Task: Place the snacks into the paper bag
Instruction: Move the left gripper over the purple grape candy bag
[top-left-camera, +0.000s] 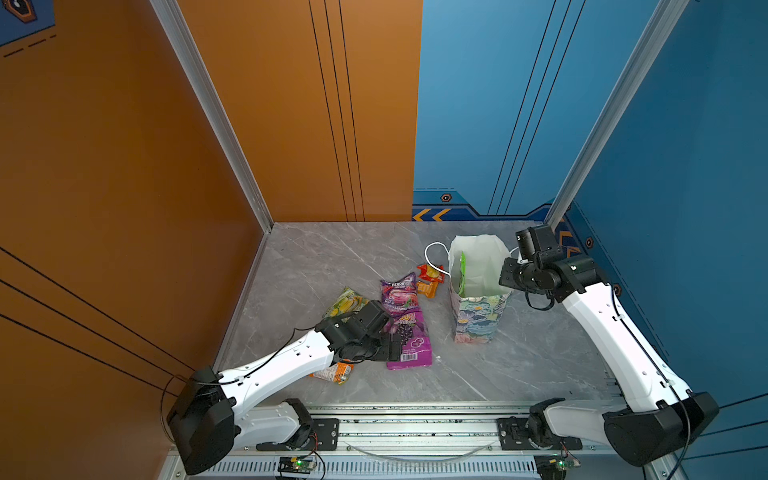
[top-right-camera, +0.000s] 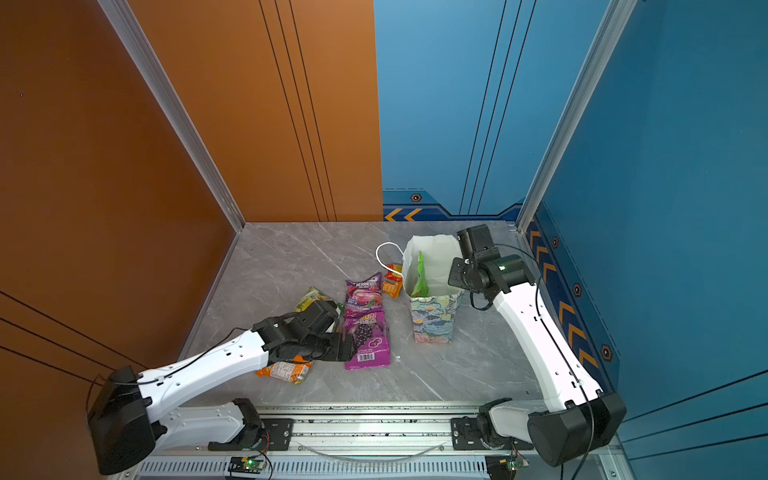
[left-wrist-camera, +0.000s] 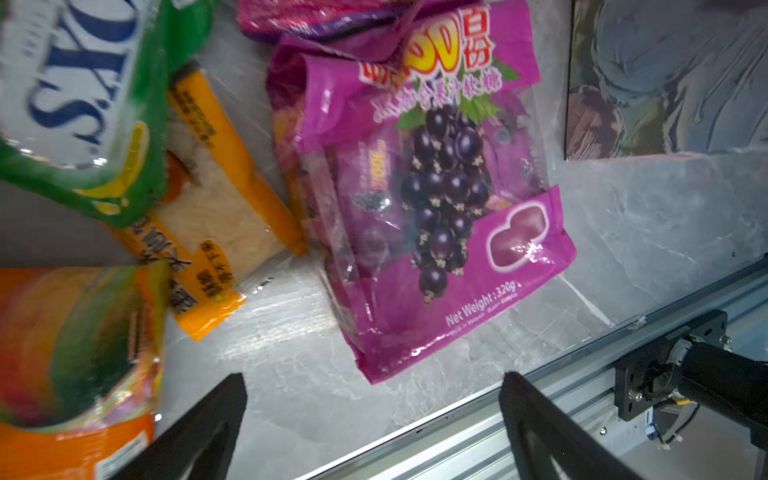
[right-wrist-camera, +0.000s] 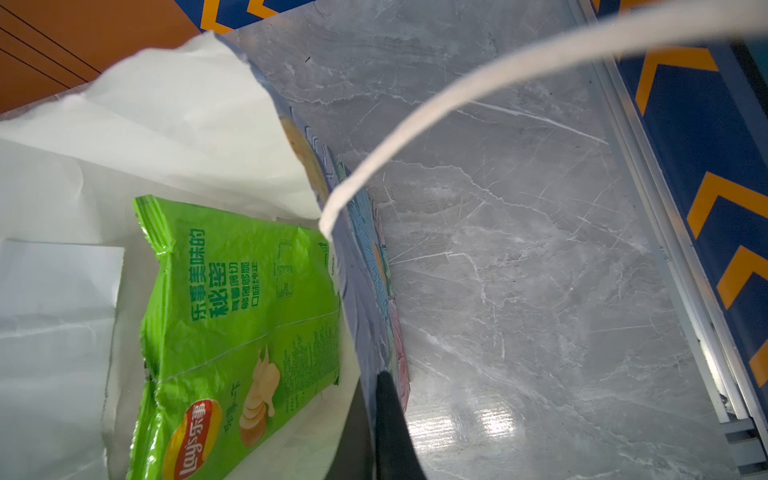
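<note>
Two robot arms work over a grey marbled bench (top-left-camera: 519, 365) strewn with snack packets. The left end effector (left-wrist-camera: 374, 419) is spread wide and holds nothing. Its two black fingers (left-wrist-camera: 199, 432) frame bare bench, and the lower corner of a purple grape bag (left-wrist-camera: 436, 216) lies flat just ahead of them. The right end effector (right-wrist-camera: 376, 411) is pressed together, pinching the wall of the upright paper bag (right-wrist-camera: 166, 124) near its rim, so the mouth stands open. A white cord handle (right-wrist-camera: 415, 137) loops past it. Inside the paper bag, right beside that end effector, a green pack of crisps (right-wrist-camera: 241, 311) already leans against the wall.

The step in hand looks like the pick-up of the grape bag. The next move calls for the left end effector to drop onto the bag's edge, close on the slippery film, and carry it across to the held-open mouth.

Readable writing:
- **Crisps:** "Lay's", with Chinese text.
- **Grape bag:** a yellow "100", Chinese characters and "Net Weight : 320g".
- **Berries bag** (top-left-camera: 399, 291), beyond the grape bag: "BERRIES".
- **Green packet** (left-wrist-camera: 83, 104), to one side of the left end effector: "OX'S", partly cut off.
- **Orange packet** (left-wrist-camera: 220, 195), beside the green one: Chinese writing.

A blurred orange pouch (left-wrist-camera: 75, 345) lies there too. Small red and orange sachets (top-left-camera: 430, 272) sit by the paper bag, well away from the left end effector
</note>
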